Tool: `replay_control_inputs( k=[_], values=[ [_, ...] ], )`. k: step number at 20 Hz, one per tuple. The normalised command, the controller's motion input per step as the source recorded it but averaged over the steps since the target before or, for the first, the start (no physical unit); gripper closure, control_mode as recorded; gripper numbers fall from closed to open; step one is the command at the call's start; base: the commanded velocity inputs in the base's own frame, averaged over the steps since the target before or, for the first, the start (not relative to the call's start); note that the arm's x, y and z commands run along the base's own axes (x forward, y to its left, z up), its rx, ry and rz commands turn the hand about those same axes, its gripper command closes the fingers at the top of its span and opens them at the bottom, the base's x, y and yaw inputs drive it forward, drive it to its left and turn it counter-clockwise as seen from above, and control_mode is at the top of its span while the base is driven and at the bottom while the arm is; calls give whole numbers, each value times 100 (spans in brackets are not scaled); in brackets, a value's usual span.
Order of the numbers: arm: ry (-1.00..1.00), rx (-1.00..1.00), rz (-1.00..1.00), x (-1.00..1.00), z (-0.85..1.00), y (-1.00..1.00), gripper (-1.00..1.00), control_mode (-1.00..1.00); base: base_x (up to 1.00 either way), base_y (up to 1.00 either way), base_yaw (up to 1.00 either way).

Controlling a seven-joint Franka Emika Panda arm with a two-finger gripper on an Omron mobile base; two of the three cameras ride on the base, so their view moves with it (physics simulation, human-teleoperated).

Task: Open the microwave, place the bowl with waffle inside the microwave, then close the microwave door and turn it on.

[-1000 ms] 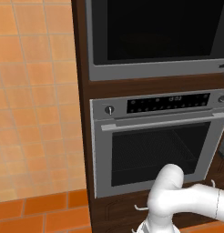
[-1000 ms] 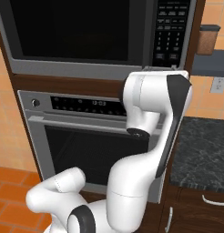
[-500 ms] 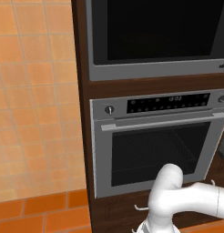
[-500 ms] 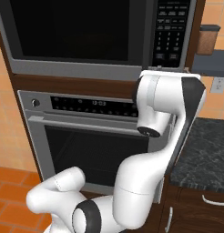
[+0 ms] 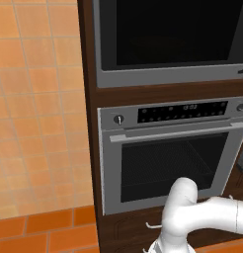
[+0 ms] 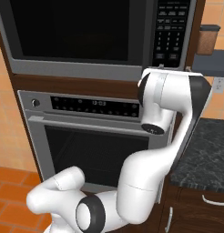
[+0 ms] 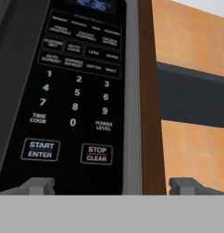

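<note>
The microwave (image 5: 168, 44) is built into the wooden cabinet above the oven, and its black glass microwave door (image 6: 73, 32) is shut. Its control keypad (image 6: 170, 29) sits at the right. In the hand view the keypad (image 7: 77, 91) is close up, with the START/ENTER button (image 7: 41, 149) and the STOP/CLEAR button (image 7: 97, 154) at the bottom. My gripper (image 7: 113, 186) is open, facing the keypad's lower part, with nothing between its fingers. One fingertip (image 7: 38, 185) stands under the START button, the other before the tiled wall. The bowl with waffle is out of view.
A grey oven (image 5: 168, 158) with knobs and a mesh window sits below the microwave. A dark stone counter (image 6: 205, 154) with drawers lies to the right, under a shelf holding a jar (image 6: 208, 38). An orange tiled wall (image 5: 39, 99) is on the left.
In the right base view the arm's upper link has swung to the right and a little higher along the microwave's right side. The gripper has stayed open.
</note>
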Motion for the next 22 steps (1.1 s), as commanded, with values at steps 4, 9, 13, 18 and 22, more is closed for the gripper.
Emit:
replay_control_inputs(
  k=[4,9,13,18,22],
  values=[
    [4,3,0,4,30,-28,-100,-100,0,0,0],
    [1,0,1,0,37,-27,-100,-100,0,0,0],
    [0,0,7,-3,31,-38,-100,-100,0,0,0],
    [0,1,5,0,8,-51,-100,-100,0,0,0],
    [0,0,1,0,1,-54,-100,-100,0,0,0]
  ],
)
